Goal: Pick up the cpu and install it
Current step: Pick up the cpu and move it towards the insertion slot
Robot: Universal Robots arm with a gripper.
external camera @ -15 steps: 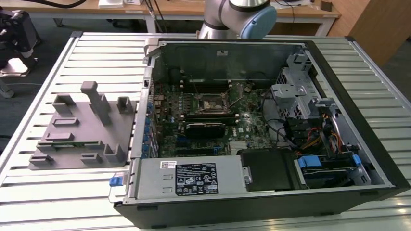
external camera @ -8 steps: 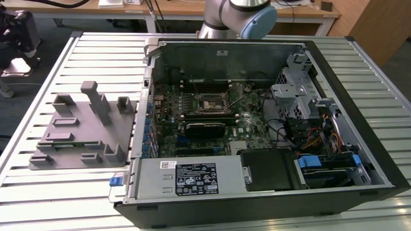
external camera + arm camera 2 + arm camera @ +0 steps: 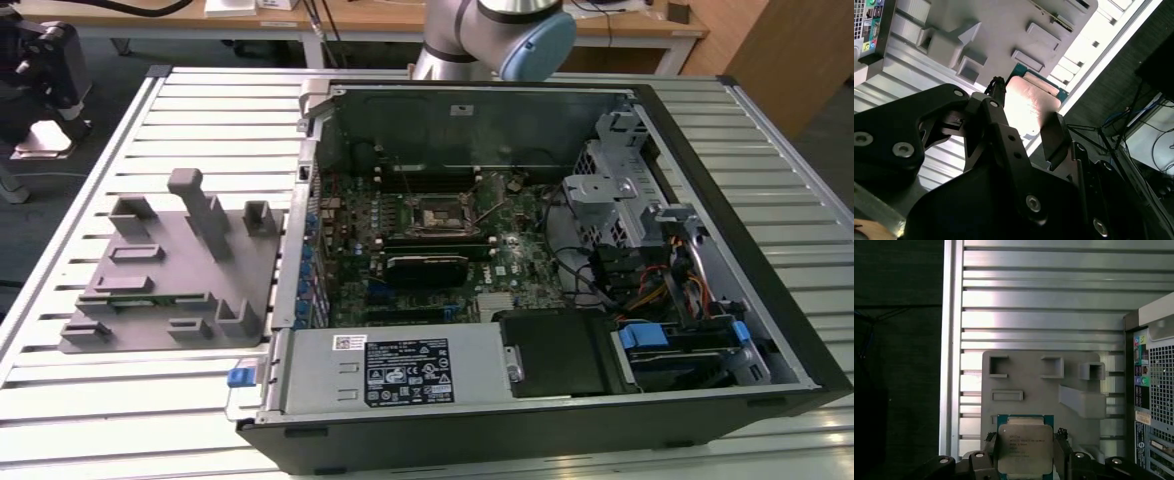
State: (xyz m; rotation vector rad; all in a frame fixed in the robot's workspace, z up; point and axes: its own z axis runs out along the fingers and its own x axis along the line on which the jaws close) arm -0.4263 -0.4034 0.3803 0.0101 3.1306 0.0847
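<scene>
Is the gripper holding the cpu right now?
Yes, in the first wrist view the gripper clasps the cpu on both sides, above the gray fixture.

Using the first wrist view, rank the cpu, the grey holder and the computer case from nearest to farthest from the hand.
1. The cpu, between the fingers of the hand.
2. The grey holder, directly behind the cpu.
3. The computer case, off beyond the holder's side edge.
</scene>
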